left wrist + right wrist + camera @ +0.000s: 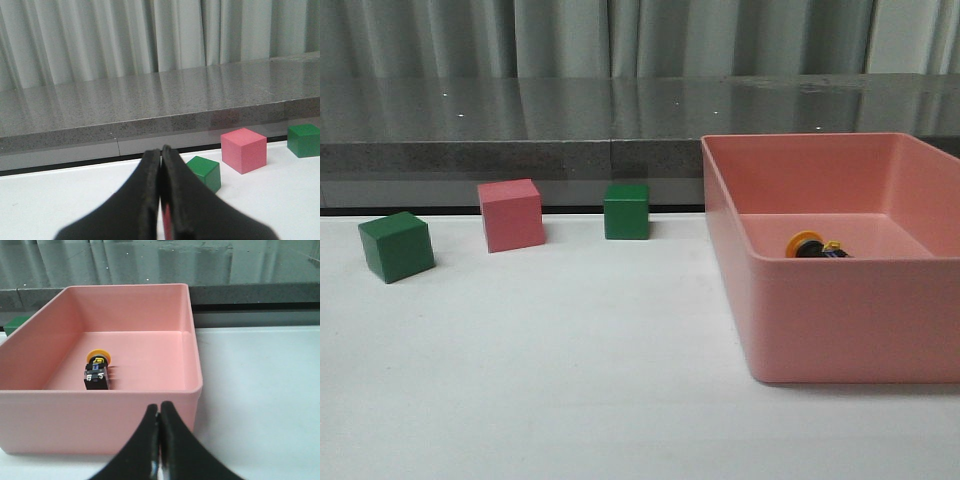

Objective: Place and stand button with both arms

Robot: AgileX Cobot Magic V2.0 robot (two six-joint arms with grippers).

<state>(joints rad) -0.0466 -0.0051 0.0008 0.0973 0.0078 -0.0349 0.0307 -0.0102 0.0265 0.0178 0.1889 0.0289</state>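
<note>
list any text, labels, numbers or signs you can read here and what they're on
No readable text anywhere.
Button in the pink bin: small blue and yellow marks on its base, too small and blurred to read.
Green cubes and pink cube: plain faces, no marks.
Left end effector and right end effector: plain black, no visible label.
</note>
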